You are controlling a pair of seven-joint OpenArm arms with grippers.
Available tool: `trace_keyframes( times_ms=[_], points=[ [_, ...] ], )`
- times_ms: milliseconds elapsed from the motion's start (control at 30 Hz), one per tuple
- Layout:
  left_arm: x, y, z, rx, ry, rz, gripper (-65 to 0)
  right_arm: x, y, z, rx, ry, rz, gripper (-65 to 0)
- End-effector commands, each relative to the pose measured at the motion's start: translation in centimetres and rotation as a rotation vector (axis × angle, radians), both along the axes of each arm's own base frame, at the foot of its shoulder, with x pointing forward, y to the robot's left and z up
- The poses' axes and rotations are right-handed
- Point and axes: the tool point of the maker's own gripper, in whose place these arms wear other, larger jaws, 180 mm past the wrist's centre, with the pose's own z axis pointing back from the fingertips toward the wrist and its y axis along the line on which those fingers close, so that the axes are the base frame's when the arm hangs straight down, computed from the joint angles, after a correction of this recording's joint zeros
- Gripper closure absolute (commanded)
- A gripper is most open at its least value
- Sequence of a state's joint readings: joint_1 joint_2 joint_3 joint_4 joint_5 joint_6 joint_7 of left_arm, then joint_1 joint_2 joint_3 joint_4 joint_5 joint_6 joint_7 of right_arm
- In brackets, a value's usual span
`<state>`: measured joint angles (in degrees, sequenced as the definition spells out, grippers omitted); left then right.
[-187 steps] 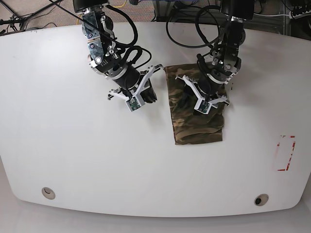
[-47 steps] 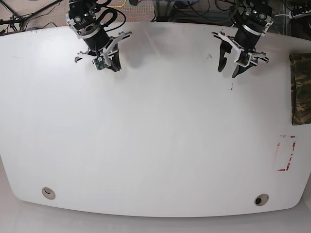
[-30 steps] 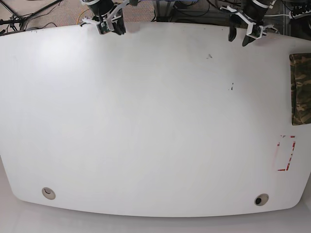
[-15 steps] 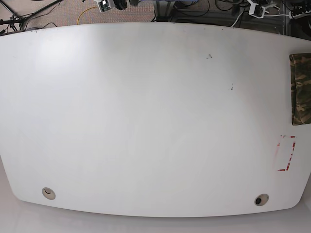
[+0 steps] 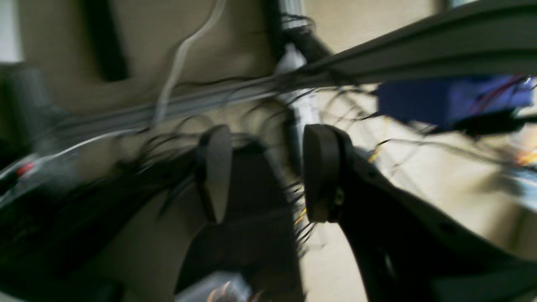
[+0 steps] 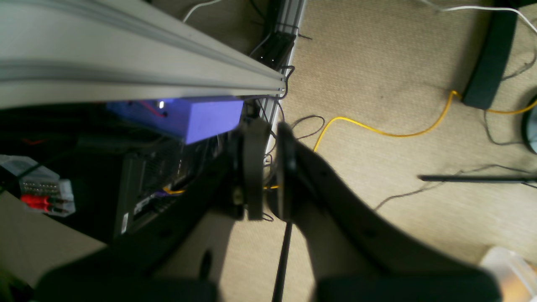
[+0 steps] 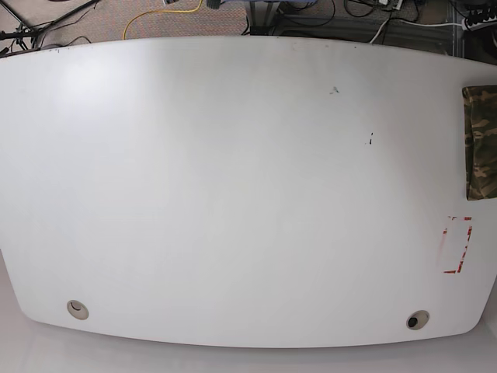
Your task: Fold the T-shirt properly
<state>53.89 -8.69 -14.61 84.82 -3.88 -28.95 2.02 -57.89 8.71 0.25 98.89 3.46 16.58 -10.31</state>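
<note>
T-shirt point(image 7: 481, 144) sits folded at table point(image 7: 233, 194) edge, left gripper point(image 5: 268, 172) half-open and empty, right gripper point(image 6: 268, 167) nearly closed and empty; just park clear.

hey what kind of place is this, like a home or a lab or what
Likely a robotics lab: a white table with the folded T-shirt at its edge, loose cables on carpet, and aluminium framing.
</note>
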Motion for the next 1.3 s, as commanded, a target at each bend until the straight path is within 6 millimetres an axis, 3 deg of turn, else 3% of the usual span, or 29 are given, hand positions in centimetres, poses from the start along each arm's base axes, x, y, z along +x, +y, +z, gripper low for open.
trace_keyframes(
  times_ms=[0,233,467,600,733,867,1000,1267],
  points=[
    [-0.9,0.6,-1.1,-0.001,0.031,0.004,-25.7,-1.6,-0.3,-1.5,0.002,0.05,-0.011,-4.9],
    [-2.4,0.4,-5.0,-0.029,0.136,-0.005,-25.7,-2.6,-1.3,-5.3,-0.019,0.13,-0.026,-4.9],
    [-1.5,1.0,-8.5,-0.035,0.198,0.036,-25.7,-2.8,-2.1,-8.6,-0.035,0.194,-0.045,-4.9],
    [-0.9,1.2,-10.0,-0.027,0.226,0.028,-25.7,-2.7,-2.5,-10.1,-0.041,0.213,-0.06,-4.9],
    [-1.6,0.9,-11.3,-0.028,0.28,0.025,-25.7,-2.8,-3.0,-11.7,-0.047,0.238,-0.076,-5.1],
    [-0.7,1.0,-12.5,-0.03,0.302,0.041,-25.7,-2.8,-3.3,-12.8,-0.05,0.254,-0.093,-5.1],
    [-1.6,0.8,-13.8,-0.032,0.374,0.045,-25.7,-2.7,-3.8,-14.1,-0.055,0.274,-0.112,-5.2],
    [-1.4,1.4,-16.0,0.062,0.456,0.071,-26.0,-3.1,-4.5,-15.9,-0.064,0.315,-0.145,-5.4]
  ],
)
